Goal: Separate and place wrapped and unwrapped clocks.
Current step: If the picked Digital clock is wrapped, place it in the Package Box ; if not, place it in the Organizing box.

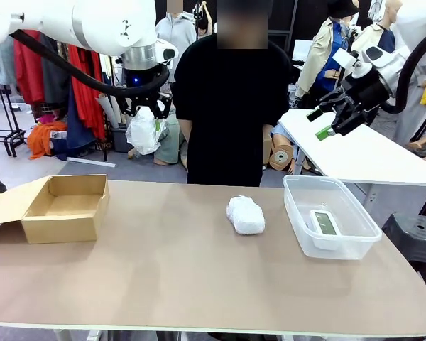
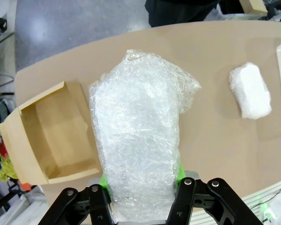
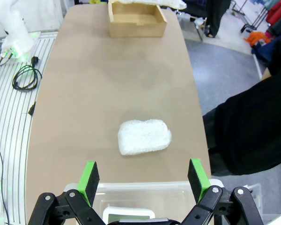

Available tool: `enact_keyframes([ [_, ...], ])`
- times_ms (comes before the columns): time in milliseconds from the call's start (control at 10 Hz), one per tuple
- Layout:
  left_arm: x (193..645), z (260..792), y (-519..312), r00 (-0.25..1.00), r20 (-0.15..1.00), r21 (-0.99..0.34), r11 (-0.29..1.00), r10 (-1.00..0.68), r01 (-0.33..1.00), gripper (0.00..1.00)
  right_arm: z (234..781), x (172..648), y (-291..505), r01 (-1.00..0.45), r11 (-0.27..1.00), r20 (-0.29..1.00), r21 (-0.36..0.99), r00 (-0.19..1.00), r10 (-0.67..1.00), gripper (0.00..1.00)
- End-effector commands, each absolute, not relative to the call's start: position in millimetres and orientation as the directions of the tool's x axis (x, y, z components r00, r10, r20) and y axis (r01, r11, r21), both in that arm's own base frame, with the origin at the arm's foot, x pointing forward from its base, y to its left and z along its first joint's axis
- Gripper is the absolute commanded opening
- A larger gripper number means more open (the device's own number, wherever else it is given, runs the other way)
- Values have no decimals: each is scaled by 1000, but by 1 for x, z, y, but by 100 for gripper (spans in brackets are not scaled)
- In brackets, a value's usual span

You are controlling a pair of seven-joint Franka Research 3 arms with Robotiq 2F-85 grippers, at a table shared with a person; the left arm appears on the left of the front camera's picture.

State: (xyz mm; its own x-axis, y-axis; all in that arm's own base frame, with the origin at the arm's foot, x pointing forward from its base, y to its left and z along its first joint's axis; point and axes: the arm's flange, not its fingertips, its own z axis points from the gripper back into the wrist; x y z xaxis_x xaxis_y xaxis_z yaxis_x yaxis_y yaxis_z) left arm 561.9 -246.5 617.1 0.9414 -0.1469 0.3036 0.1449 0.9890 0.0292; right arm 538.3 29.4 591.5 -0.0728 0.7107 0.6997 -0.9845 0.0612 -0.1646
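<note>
My left gripper point(image 1: 148, 114) hangs high over the table's left, shut on a wrapped clock point(image 1: 145, 131) in crinkly clear-white wrap. In the left wrist view that bundle point(image 2: 138, 152) rises between the green pads point(image 2: 178, 171), to the right of the open cardboard box point(image 2: 51, 136). A second wrapped clock point(image 1: 246, 214) lies at mid-table, also seen as the wrapped clock point(image 3: 144, 136) and the wrapped clock point(image 2: 250, 90). The bare white clock point(image 1: 325, 222) with a grey screen lies in the clear tub point(image 1: 358, 245). My right gripper point(image 1: 323, 122) is raised at the right, open and empty, its fingertips point(image 3: 89, 178) wide above the tub point(image 3: 145, 192).
The cardboard box point(image 1: 64, 207) stands at the table's left with its flap open. A person in black point(image 1: 231, 99) stands at the far edge, close behind the middle. A white table point(image 1: 362, 153) stands beyond the far right corner.
</note>
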Motion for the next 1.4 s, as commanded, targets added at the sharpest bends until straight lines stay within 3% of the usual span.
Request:
enact_keyframes([
  [0, 560, 620, -245, 942, 308, 28, 991, -134, 132, 0, 593, 538, 29, -984, 60, 700, -166, -75, 711, 100],
  [900, 562, 617, -247, 941, 304, 29, 989, -147, 145, 0, 593, 538, 29, -984, 60, 700, -166, -75, 711, 100],
  [1300, 555, 625, -212, 962, 249, 55, 993, -114, 104, 0, 593, 538, 29, -984, 60, 700, -166, -75, 711, 100],
])
